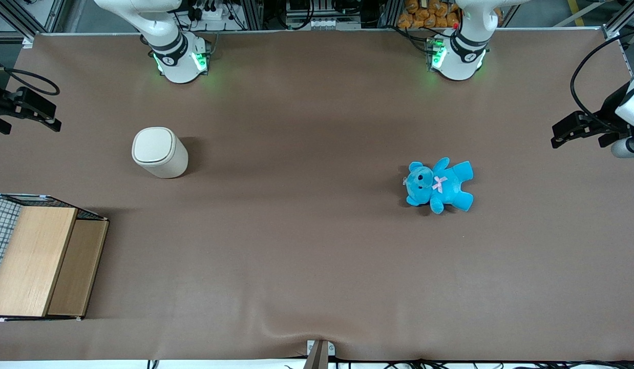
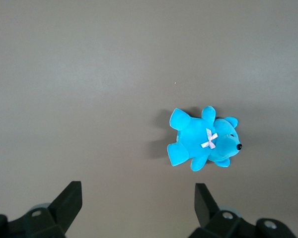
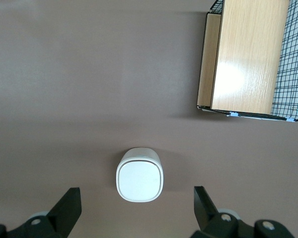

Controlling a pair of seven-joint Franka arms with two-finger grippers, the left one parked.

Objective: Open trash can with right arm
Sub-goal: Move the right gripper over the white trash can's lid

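The fingers (image 3: 69, 208) of the right arm's gripper (image 3: 136, 210) stand wide apart, holding nothing, high above the counter (image 1: 317, 256) and touching no object. In the wrist view the two black fingertips frame the trash can (image 3: 140, 174), which sits on the counter below them and well apart from them. In the front view the gripper (image 1: 27, 110) appears as a dark shape at the working arm's end of the counter, away from the trash can (image 1: 159, 152).

The trash can is a small cream-white bin with a rounded-square lid; the lid lies flat and closed on top. The bin stands upright on the brown counter, nearer to the front camera than the base of the right arm (image 1: 176, 56).

A wooden box (image 1: 38, 261) with a black wire-mesh side stands at the working arm's end of the counter, nearer to the front camera than the trash can and apart from it; the wrist view shows the same wooden box (image 3: 248, 57) with its light wood top.

A blue teddy bear (image 1: 440, 185) with a pink bow lies on its back toward the parked arm's end of the counter, well apart from the trash can.
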